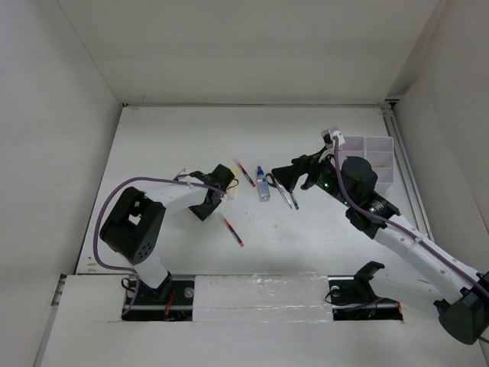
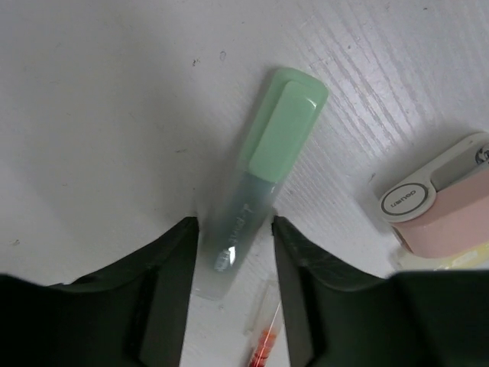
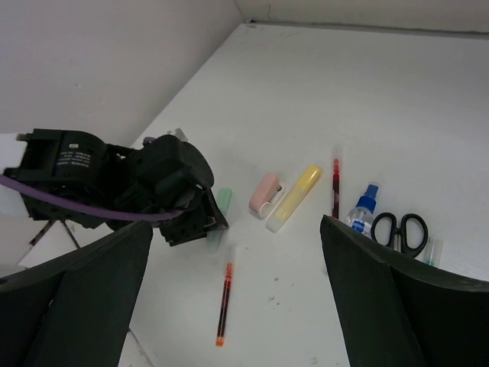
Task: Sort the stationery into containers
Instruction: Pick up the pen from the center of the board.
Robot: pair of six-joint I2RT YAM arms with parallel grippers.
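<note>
A pastel green stick (image 2: 263,172) lies flat on the white table between the fingers of my left gripper (image 2: 235,223), which is open and low over it, with a gap on the right side. A pink stapler (image 2: 443,202) and a yellow stick (image 3: 294,197) lie just right of it. My left gripper also shows in the top view (image 1: 218,187). My right gripper (image 1: 294,172) is wide open and empty, above the table near the black-handled scissors (image 1: 276,186). The white four-compartment organizer (image 1: 367,157) stands at the far right, behind the right arm.
One red pen (image 1: 234,232) lies near the left gripper, toward the front. Another red pen (image 1: 244,173), a blue-capped bottle (image 1: 263,186) and a dark pen (image 1: 291,197) lie mid-table. White walls close in the left, right and back.
</note>
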